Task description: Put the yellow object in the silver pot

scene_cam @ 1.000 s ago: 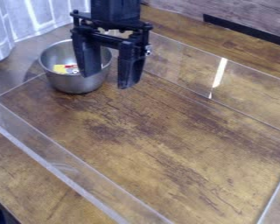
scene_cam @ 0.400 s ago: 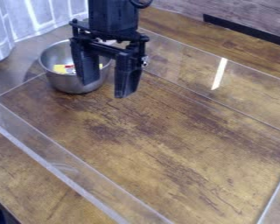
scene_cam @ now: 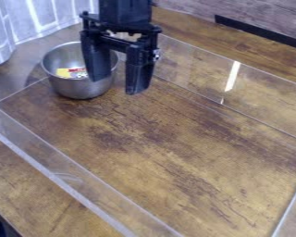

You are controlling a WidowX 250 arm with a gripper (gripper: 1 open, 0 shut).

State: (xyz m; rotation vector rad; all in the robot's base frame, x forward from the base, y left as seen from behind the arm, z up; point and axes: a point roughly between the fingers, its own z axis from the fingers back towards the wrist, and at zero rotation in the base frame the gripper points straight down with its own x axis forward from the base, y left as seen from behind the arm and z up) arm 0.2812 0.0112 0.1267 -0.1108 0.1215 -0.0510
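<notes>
Camera view looks down at an angle on a worn wooden table (scene_cam: pixel 176 148), dark brown with scuffed, paler patches. Clear plastic walls (scene_cam: pixel 237 88) stand on it, catching a bright streak of light at right centre and running diagonally across the lower left. Along the top left edge hangs something pale and ribbed, too blurred to name.

Counted: one silver pot (scene_cam: pixel 62 72), one yellow object (scene_cam: pixel 73 72), one black gripper (scene_cam: pixel 118 72).

That pot sits in the upper left of the frame, upright on the table. Inside it, on the pot's floor, lies the yellow object, a small flat piece with a red patch showing; part of it is hidden behind the gripper's nearer finger.

Pointing straight down, the gripper hangs over the pot's right side, its two black fingers spread wide apart and gripping nothing. One finger stands in front of the pot's interior, the other falls just to the right of the pot's rim, over bare wood.

Against the picture from a second ago, the arm sits in nearly the same spot with the same wide spread; the pot and the yellow piece have not shifted.
</notes>
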